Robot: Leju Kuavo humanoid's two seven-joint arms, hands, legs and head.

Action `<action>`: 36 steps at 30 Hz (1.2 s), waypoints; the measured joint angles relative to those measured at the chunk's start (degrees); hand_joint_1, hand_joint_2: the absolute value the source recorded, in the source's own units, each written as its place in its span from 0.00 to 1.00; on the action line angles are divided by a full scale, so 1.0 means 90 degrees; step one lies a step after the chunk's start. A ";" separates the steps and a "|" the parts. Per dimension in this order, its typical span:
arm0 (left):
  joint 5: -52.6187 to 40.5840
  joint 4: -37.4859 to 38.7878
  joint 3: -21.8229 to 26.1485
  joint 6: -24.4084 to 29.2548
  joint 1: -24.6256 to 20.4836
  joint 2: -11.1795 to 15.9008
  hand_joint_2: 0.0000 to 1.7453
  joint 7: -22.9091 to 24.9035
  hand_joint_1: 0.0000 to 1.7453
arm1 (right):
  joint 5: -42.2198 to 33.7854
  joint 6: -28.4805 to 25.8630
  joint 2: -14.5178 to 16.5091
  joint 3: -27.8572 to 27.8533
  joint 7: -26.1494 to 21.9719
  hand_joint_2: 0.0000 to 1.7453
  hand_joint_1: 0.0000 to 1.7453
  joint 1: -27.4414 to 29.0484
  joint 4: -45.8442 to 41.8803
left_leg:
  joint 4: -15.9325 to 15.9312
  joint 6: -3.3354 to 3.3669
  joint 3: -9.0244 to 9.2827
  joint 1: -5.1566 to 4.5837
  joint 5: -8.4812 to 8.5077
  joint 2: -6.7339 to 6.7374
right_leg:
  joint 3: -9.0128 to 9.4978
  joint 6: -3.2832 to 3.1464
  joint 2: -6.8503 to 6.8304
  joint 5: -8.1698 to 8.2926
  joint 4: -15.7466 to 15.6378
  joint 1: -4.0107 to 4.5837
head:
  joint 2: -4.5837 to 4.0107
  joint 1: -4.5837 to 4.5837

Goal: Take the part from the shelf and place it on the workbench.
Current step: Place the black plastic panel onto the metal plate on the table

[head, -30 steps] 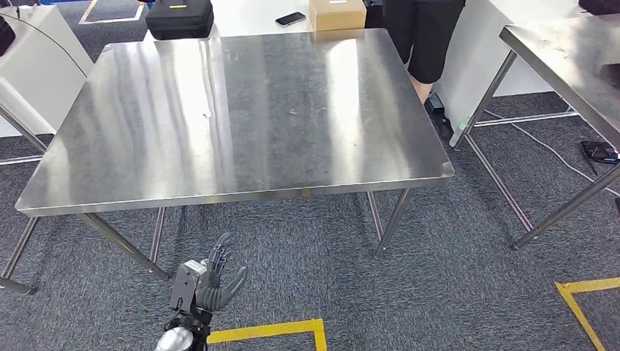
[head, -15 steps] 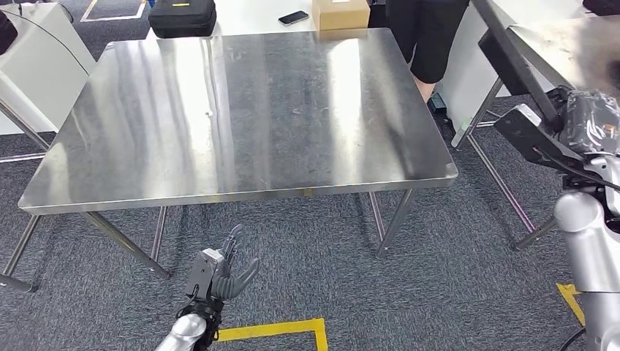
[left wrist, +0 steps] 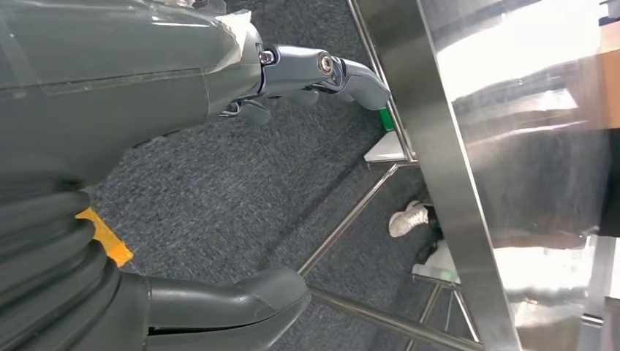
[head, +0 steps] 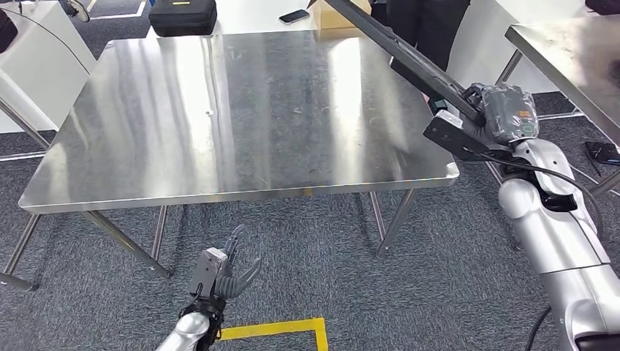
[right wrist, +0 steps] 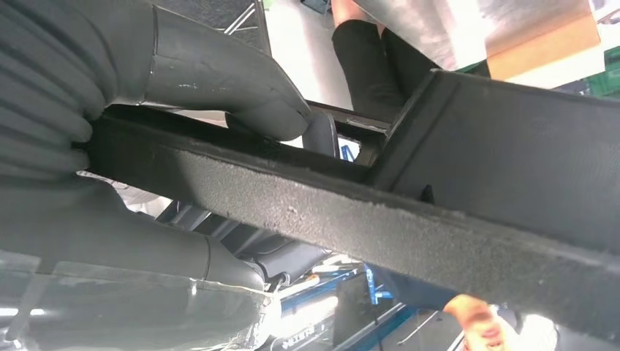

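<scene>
I am seeing my right hand (head: 504, 113) gripping the part (head: 409, 62), a long, matte black, rough-edged bar angling above the brushed steel workbench (head: 219, 117). My left hand (head: 219, 274) is hanging open-fingered over speckled grey carpet (head: 453, 270).

Head camera high, wrist cameras close

My head view looks down on the steel workbench (head: 219, 110); the left wrist view shares its edge.

Workshop or lab, steel workbench (head: 219, 117), grey carpet (head: 439, 278), yellow floor tape (head: 270, 330)
</scene>
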 joint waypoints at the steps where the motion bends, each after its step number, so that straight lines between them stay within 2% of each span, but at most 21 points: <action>1: 0.0002 0.0015 0.0000 0.0000 0.0001 0.0002 1.00 0.0000 0.00 | -0.0002 -0.0001 0.0009 0.0035 0.0001 1.00 1.00 -0.0012 0.0001 | 0.0000 0.0000 -0.0001 0.0000 0.0000 0.0000 | 0.0000 0.0000 0.0000 0.0000 0.0000 0.0000 | 0.0000 0.0001; 13: 0.0127 0.0066 0.0002 0.0174 0.0067 0.0055 1.00 0.0300 0.00 | -0.0236 -0.0149 -0.0090 -0.0006 -0.0043 1.00 1.00 0.0024 -0.0101 | 0.0002 0.0001 0.0000 -0.0002 -0.0001 0.0002 | -0.0001 0.0000 0.0003 0.0000 -0.0006 -0.0001 | 0.0000 0.0000; 16: 0.0149 0.0069 0.0001 0.0195 0.0065 0.0068 1.00 0.0342 0.00 | -0.0233 -0.0184 -0.0122 -0.0066 -0.0048 1.00 1.00 0.0094 -0.0198 | -0.0016 0.0065 -0.0002 -0.0017 -0.0007 0.0004 | 0.0027 0.0053 0.0002 0.0036 -0.0088 -0.0059 | 0.0000 -0.0012; 18: 0.0169 0.0067 0.0001 0.0233 0.0065 0.0069 1.00 0.0364 0.00 | -0.0202 -0.0232 -0.0150 -0.0136 -0.0050 1.00 1.00 0.0167 -0.0328 | -0.0209 0.0126 0.0112 0.0042 0.0068 0.0021 | 0.0016 0.0080 0.0007 0.0029 -0.0089 -0.0046 | 0.0000 -0.0016; 19: 0.0172 0.0068 0.0001 0.0261 0.0061 0.0066 1.00 0.0388 0.00 | -0.0175 -0.0261 -0.0166 -0.0179 -0.0050 1.00 1.00 0.0210 -0.0397 | -0.0307 0.0141 0.0181 0.0079 0.0108 0.0030 | -0.0066 0.0077 0.0021 -0.0036 0.0068 -0.0033 | 0.0000 -0.0013; 20: 0.0174 0.0070 0.0001 0.0286 0.0058 0.0060 1.00 0.0418 0.00 | -0.0139 -0.0287 -0.0189 -0.0232 -0.0045 1.00 1.00 0.0268 -0.0470 | -0.0374 0.0145 0.0237 0.0118 0.0136 0.0037 | -0.0229 0.0068 0.0037 -0.0146 0.0373 -0.0036 | 0.0000 -0.0005; 22: 0.0155 0.0073 -0.0004 0.0316 0.0059 0.0047 1.00 0.0477 0.00 | -0.0064 -0.0316 -0.0240 -0.0359 -0.0019 1.00 1.00 0.0444 -0.0625 | -0.0391 0.0128 0.0269 0.0156 0.0124 0.0032 | -0.0708 0.0083 0.0062 -0.0403 0.1231 -0.0057 | 0.0000 0.0004; 23: 0.0144 0.0075 -0.0007 0.0318 0.0069 0.0039 1.00 0.0511 0.00 | -0.0021 -0.0317 -0.0269 -0.0428 -0.0003 1.00 1.00 0.0567 -0.0709 | -0.0387 0.0100 0.0283 0.0182 0.0104 0.0023 | -0.0904 0.0122 0.0064 -0.0453 0.1530 -0.0078 | 0.0000 0.0006; 24: 0.0132 0.0075 -0.0010 0.0319 0.0081 0.0030 1.00 0.0546 0.00 | 0.0022 -0.0314 -0.0294 -0.0495 0.0010 1.00 1.00 0.0699 -0.0791 | -0.0380 0.0057 0.0304 0.0217 0.0074 0.0014 | -0.0991 0.0191 0.0063 -0.0404 0.1598 -0.0105 | 0.0000 0.0005; 25: 0.0125 0.0076 -0.0011 0.0321 0.0091 0.0022 1.00 0.0587 0.00 | 0.0066 -0.0309 -0.0316 -0.0557 0.0018 1.00 1.00 0.0816 -0.0868 | -0.0365 0.0003 0.0333 0.0264 0.0032 0.0005 | -0.0938 0.0285 0.0058 -0.0250 0.1391 -0.0140 | 0.0000 0.0007; 27: 0.0114 0.0076 -0.0012 0.0320 0.0096 0.0011 1.00 0.0651 0.00 | 0.0141 -0.0290 -0.0347 -0.0686 0.0027 1.00 1.00 0.0985 -0.1009 | -0.0281 -0.0151 0.0376 0.0341 -0.0102 -0.0005 | -0.0559 0.0499 0.0015 0.0164 0.0523 -0.0214 | 0.0000 0.0016; 28: 0.0111 0.0076 -0.0012 0.0319 0.0093 0.0008 1.00 0.0671 0.00 | 0.0162 -0.0273 -0.0357 -0.0748 0.0031 1.00 1.00 0.1036 -0.1066 | -0.0221 -0.0232 0.0382 0.0360 -0.0177 -0.0002 | -0.0399 0.0521 0.0020 0.0274 0.0184 -0.0231 | 0.0000 0.0031; 29: 0.0107 0.0075 -0.0013 0.0315 0.0091 0.0007 1.00 0.0680 0.00 | 0.0175 -0.0256 -0.0370 -0.0810 0.0042 1.00 1.00 0.1082 -0.1112 | -0.0183 -0.0300 0.0378 0.0361 -0.0237 -0.0001 | -0.0307 0.0481 0.0026 0.0299 0.0011 -0.0236 | 0.0000 0.0039; 30: 0.0104 0.0076 -0.0015 0.0310 0.0095 0.0006 1.00 0.0682 0.00 | 0.0181 -0.0240 -0.0382 -0.0864 0.0055 1.00 1.00 0.1128 -0.1147 | -0.0167 -0.0349 0.0379 0.0351 -0.0277 0.0001 | -0.0292 0.0390 0.0054 0.0237 0.0013 -0.0223 | 0.0000 0.0039; 31: 0.0102 0.0076 -0.0018 0.0307 0.0101 0.0004 1.00 0.0682 0.00 | 0.0191 -0.0229 -0.0396 -0.0904 0.0064 1.00 1.00 0.1176 -0.1185 | -0.0171 -0.0377 0.0402 0.0359 -0.0305 0.0005 | -0.0308 0.0278 0.0089 0.0188 0.0041 -0.0225 | 0.0000 0.0030; 33: 0.0096 0.0074 -0.0019 0.0305 0.0105 0.0001 1.00 0.0684 0.00 | 0.0208 -0.0223 -0.0423 -0.0976 0.0076 1.00 1.00 0.1263 -0.1256 | -0.0121 -0.0407 0.0404 0.0374 -0.0391 0.0002 | -0.0291 0.0133 0.0125 0.0095 0.0104 -0.0226 | 0.0000 -0.0013; 34: 0.0091 0.0072 -0.0021 0.0306 0.0099 0.0000 1.00 0.0687 0.00 | 0.0216 -0.0223 -0.0436 -0.1013 0.0076 1.00 1.00 0.1299 -0.1299 | 0.0063 -0.0406 0.0317 0.0375 -0.0490 -0.0011 | -0.0264 0.0077 0.0141 0.0057 0.0116 -0.0218 | 0.0000 -0.0032; 35: 0.0086 0.0070 -0.0027 0.0306 0.0093 -0.0001 1.00 0.0691 0.00 | 0.0219 -0.0222 -0.0449 -0.1050 0.0076 1.00 1.00 0.1328 -0.1341 | 0.0404 -0.0390 0.0126 0.0363 -0.0630 -0.0035 | -0.0229 0.0028 0.0152 0.0022 0.0119 -0.0201 | 0.0000 -0.0049; 36: 0.0081 0.0070 -0.0038 0.0306 0.0096 -0.0002 1.00 0.0698 0.00 | 0.0220 -0.0222 -0.0459 -0.1085 0.0076 1.00 1.00 0.1360 -0.1376 | 0.0875 -0.0360 -0.0146 0.0340 -0.0790 -0.0062 | -0.0195 -0.0019 0.0160 -0.0010 0.0117 -0.0174 | 0.0000 -0.0064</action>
